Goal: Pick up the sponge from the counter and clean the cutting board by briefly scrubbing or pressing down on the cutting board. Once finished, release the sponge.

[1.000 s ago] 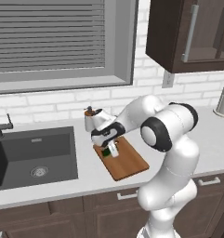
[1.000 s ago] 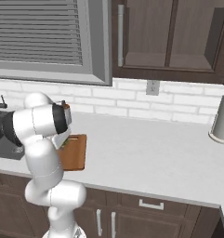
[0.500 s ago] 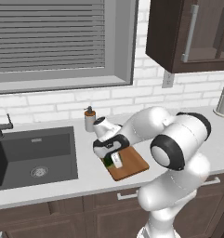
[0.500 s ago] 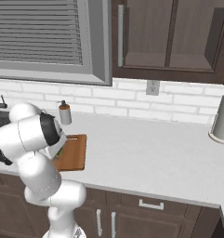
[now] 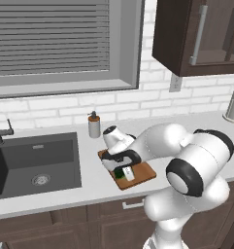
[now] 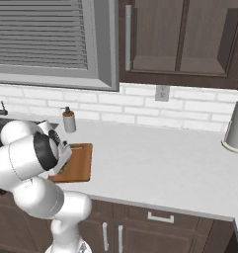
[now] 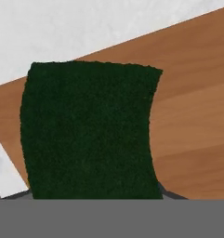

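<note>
Here, no brand, label or readable writing anywhere on the objects or surfaces.

Low over the worktop, a two-finger gripper on a white arm with dark joints, reaching down onto a flat reddish-brown wooden cutting board with rounded corners. Directly under the gripper, pinched between its fingers, a small flat rectangular sponge with a dark green top; from the hand view, the sponge large and close, straight ahead of the fingers, its green face toward the camera and the board's wood grain behind and beside it. Sponge apparently against the board surface, though actual contact hard to confirm.

Beneath the board, spreading out on all sides of the gripper, a long light grey-white smooth counter over dark brown cabinets. From the right base view, the board partly hidden behind the arm's white body.

Beyond the gripper, toward the white brick wall, a small grey soap dispenser bottle with a dark pump. Off to the gripper's left, a dark inset sink basin with a round drain. Well apart to the right, near the wall, a pale grey upright canister.
</note>
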